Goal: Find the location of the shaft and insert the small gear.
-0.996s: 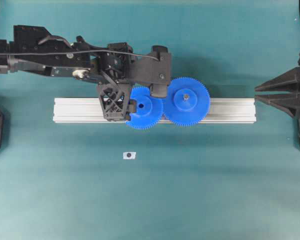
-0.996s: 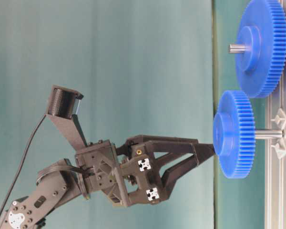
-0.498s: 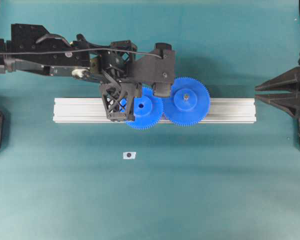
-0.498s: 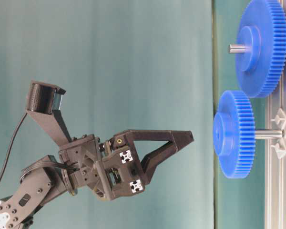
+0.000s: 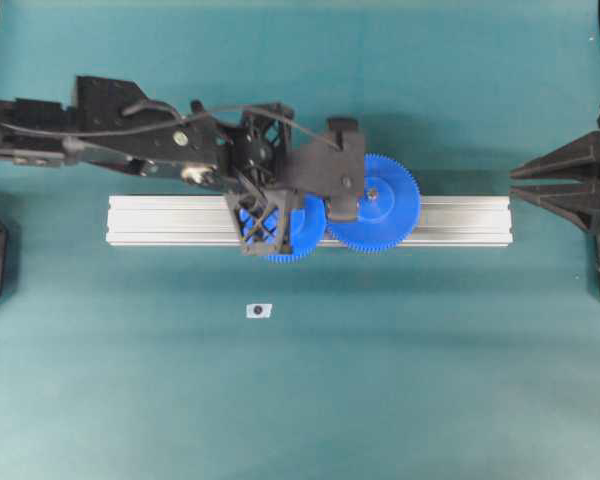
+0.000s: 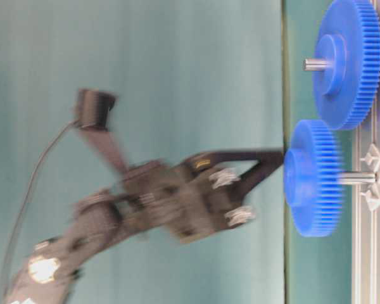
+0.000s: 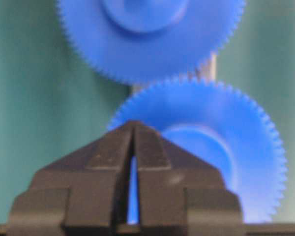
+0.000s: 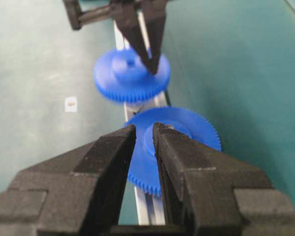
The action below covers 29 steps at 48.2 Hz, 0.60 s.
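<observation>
The small gear (image 6: 312, 178) sits on the shaft (image 6: 356, 178), raised off the aluminium rail (image 5: 160, 220), its teeth not yet meshing with the larger gear (image 5: 380, 203) beside it. The left end effector (image 6: 275, 158) has its fingers pressed together, empty, the tips at the gear's hub. The right end effector (image 5: 520, 186) waits well apart at the bench (image 5: 400, 380) edge, fingers nearly together, holding nothing.

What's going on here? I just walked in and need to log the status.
The left gripper, jaws shut and empty, is pressing its tip against the hub of the small gear. That gear sits partway down the shaft on the aluminium rail, beside the larger gear. The right gripper waits off to the side, holding nothing.
</observation>
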{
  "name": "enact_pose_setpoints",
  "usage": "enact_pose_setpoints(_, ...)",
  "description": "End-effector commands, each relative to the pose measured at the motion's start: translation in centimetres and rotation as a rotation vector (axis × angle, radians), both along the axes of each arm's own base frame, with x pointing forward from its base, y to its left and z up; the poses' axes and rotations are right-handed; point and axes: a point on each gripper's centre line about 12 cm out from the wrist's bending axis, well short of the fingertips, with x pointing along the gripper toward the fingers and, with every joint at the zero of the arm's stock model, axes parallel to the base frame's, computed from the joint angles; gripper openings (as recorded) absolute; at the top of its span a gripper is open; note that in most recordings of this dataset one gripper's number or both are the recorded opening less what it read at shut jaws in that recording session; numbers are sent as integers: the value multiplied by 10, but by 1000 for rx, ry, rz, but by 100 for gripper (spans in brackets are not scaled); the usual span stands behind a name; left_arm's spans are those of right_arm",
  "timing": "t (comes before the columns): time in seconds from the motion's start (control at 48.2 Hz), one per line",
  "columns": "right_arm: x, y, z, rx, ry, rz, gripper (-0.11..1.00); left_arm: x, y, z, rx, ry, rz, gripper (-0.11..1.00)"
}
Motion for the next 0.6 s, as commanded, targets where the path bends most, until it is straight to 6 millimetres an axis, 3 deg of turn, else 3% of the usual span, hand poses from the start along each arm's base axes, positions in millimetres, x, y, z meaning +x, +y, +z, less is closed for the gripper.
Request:
enact_pose_setpoints(0.0, 2, -1, 6, 3, -22, -5, 35, 0, -3, 22, 5, -47, -7, -1)
enact_pose_setpoints(0.415, 0, -1, 6, 3, -27, -6, 35, -24, -5, 105, 20, -214, -5, -1)
enact_pose_setpoints(0.581, 0, -1, 6, 3, -27, -5, 35, -37, -13, 128, 16, -276, -11, -1)
